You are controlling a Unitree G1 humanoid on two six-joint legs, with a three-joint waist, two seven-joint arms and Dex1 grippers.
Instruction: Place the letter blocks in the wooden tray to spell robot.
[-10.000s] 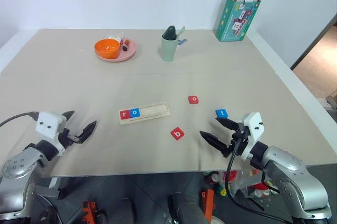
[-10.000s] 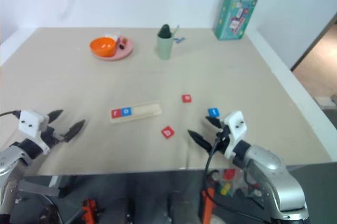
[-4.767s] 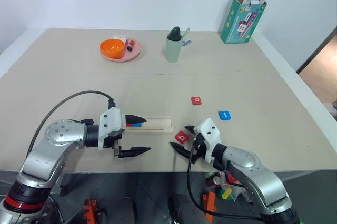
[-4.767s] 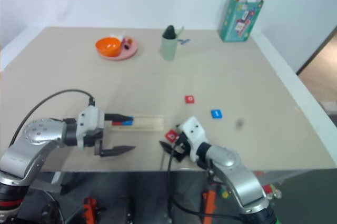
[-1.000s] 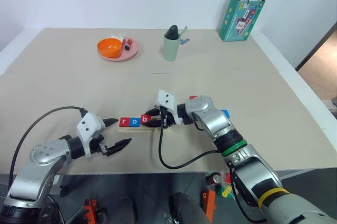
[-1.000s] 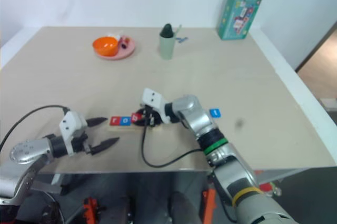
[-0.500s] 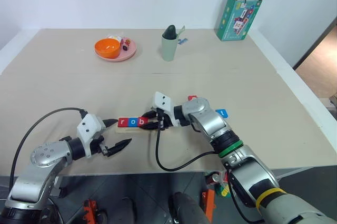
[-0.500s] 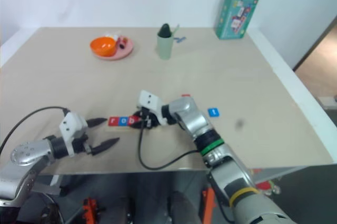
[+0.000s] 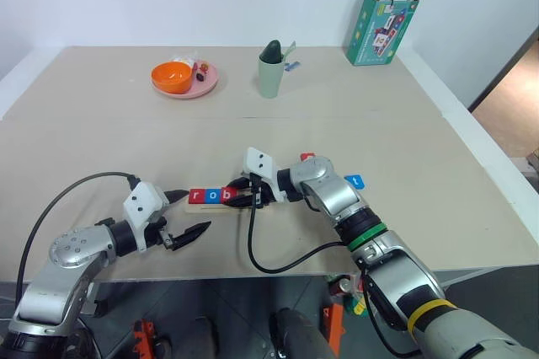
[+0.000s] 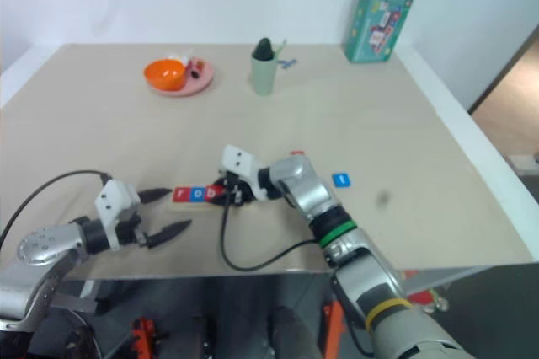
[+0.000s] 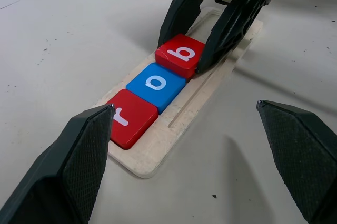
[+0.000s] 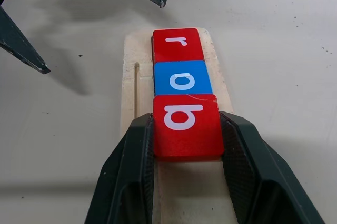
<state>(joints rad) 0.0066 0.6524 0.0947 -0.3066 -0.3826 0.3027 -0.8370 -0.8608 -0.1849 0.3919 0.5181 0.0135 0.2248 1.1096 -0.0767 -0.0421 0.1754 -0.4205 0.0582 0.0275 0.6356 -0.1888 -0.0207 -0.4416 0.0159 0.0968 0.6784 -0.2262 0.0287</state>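
Step in hand: seating third block. Right gripper (image 12: 187,129) clamps red b (image 12: 185,125) in tray (image 12: 131,82), touching blue o (image 12: 181,80); red r (image 12: 176,43) beyond. Left gripper (image 9: 187,214) wide open, empty, near tray's r end. Next, likely: release b, fetch red o (image 9: 307,158) and blue t (image 9: 355,181), both on counter (image 9: 404,123) beyond tray's empty end.

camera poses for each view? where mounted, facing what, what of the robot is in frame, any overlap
Head stereo pair: look forward and down over the table; both arms show, left gripper, right gripper.
Left wrist: looks along its open fingers at the wooden tray.
Right wrist: looks along its fingers closed on the b block.
Shared: tray with r block, o block, b.
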